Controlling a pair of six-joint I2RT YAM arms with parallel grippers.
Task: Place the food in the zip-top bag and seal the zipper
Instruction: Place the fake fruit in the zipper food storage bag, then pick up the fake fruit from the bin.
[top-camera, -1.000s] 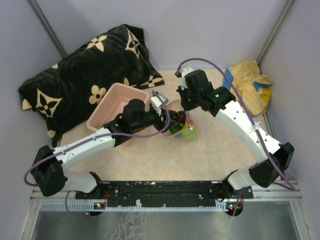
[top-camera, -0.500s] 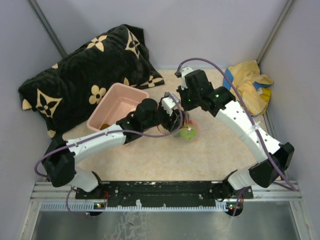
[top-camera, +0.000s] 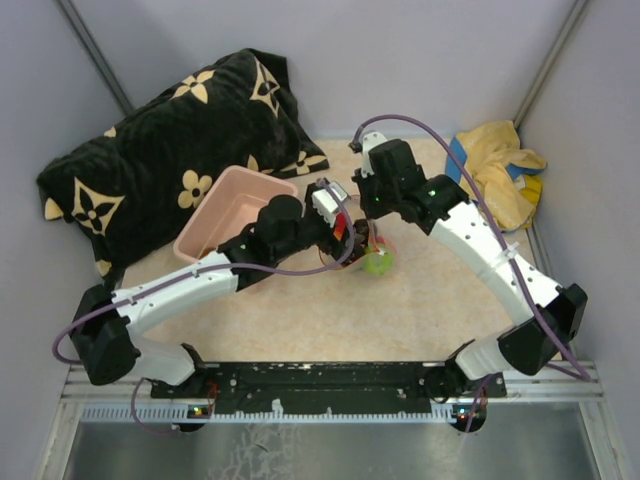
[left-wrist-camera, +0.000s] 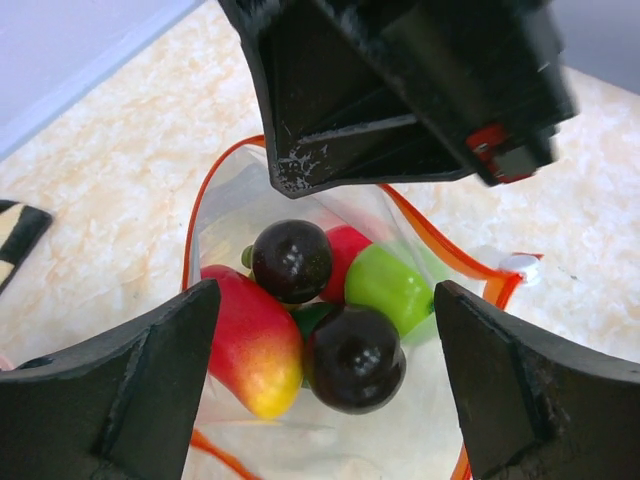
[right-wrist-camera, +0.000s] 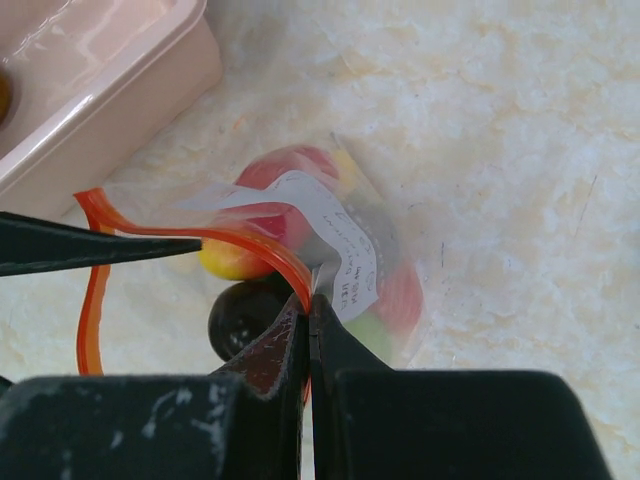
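**Cushion** (top-camera: 170, 150): black with cream flower motifs, laid at the far left of the table (top-camera: 420, 310).

**Pink tub** (top-camera: 235, 210): rectangular, set just beside the cushion's near edge, with the left arm lying across its near right corner.

**Left gripper** (left-wrist-camera: 322, 310): held over the bag's mouth. Its fingers (left-wrist-camera: 110, 400) are spread wide and nothing is clamped between them. In the right wrist view one finger is seen as a thin dark blade right at the orange-red strip; contact cannot be told.

**Zip-top bag** (right-wrist-camera: 390, 240): clear plastic, found at the middle of the table, between the two grippers and just right of the tub. A white label (right-wrist-camera: 335, 235) is carried on its side. The mouth is held open.

**Zipper** (left-wrist-camera: 190, 240): an orange-red strip looped around the open mouth, unsealed.

**Food**: most pieces seen are contained in the bag; one brownish-orange piece is still in the pink tub. Two dark brown balls (left-wrist-camera: 291, 260) are recorded, along with a red-and-yellow fruit (left-wrist-camera: 250, 340), a green piece (left-wrist-camera: 390, 288) and a red piece (left-wrist-camera: 345, 250).

**Right gripper** (right-wrist-camera: 308, 300): its jaws are pressed together, with the zipper pinched at the right side of the mouth.

**Yellow cloth** (top-camera: 500, 165): crumpled at the far right, well apart from the bag.
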